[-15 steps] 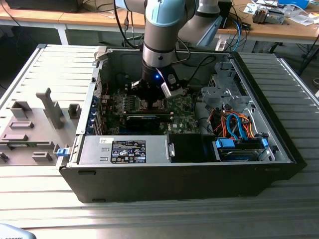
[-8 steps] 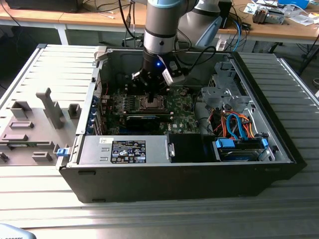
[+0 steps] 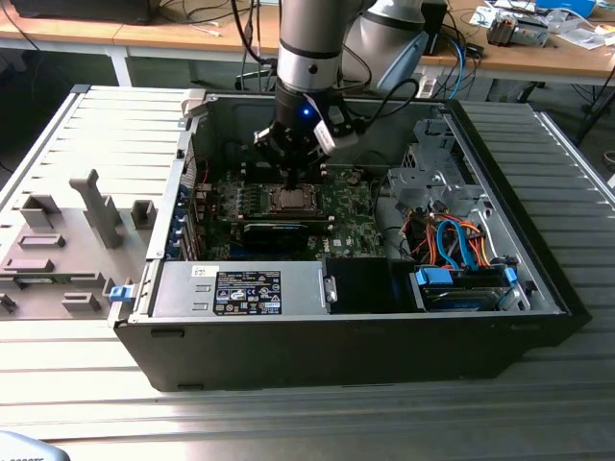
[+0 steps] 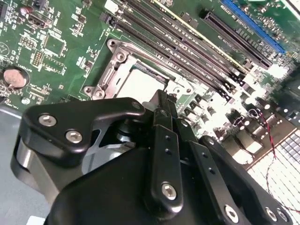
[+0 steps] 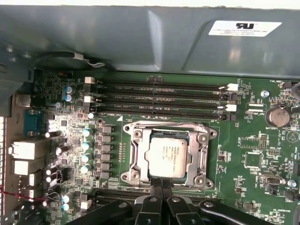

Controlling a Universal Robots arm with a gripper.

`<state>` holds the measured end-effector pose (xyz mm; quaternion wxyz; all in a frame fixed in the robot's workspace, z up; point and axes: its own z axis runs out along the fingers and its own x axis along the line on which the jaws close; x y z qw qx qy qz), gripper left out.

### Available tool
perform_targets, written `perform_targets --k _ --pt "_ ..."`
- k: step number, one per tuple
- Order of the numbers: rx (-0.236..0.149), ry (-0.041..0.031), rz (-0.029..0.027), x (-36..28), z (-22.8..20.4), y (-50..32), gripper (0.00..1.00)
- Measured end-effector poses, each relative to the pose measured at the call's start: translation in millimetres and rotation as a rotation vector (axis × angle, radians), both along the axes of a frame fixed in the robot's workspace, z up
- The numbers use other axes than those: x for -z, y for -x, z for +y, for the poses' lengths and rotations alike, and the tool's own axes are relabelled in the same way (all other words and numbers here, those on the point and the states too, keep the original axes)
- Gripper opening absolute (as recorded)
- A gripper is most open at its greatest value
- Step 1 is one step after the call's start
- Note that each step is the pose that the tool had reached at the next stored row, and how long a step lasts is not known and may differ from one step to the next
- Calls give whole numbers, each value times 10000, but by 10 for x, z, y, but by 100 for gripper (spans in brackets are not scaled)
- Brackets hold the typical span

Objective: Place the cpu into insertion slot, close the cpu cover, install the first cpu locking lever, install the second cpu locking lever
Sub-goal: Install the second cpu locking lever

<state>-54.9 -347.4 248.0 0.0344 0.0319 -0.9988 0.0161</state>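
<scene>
The cpu (image 5: pixel 167 157) lies flat in the insertion slot (image 5: pixel 127 177), its silvery top showing through the window of the cpu cover (image 5: pixel 138 154), which lies down around it. My gripper (image 5: pixel 162 181) is shut with nothing in it, its black fingertips (image 5: pixel 156 183) together at the edge of the cover. In the second wrist view the gripper (image 4: pixel 164 98) points down at the cover's rim beside the cpu (image 4: pixel 140 82). In the exterior view the gripper (image 3: pixel 292 179) hangs just above the slot (image 3: pixel 291 200) inside the open computer case. Thin lever rods (image 5: pixel 168 123) run along the slot's sides.
Long black memory slots (image 5: pixel 159 98) run beside the socket, with rows of capacitors (image 5: pixel 86 150) on another side. The grey case wall (image 3: pixel 221 125) stands close behind the arm. A drive cage with orange and blue cables (image 3: pixel 452 240) fills the case towards the exterior view's right.
</scene>
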Motion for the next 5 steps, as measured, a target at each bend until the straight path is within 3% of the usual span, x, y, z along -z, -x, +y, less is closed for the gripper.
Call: perform_targets --k 5 --pt "0 10 1 -3 0 0 11"
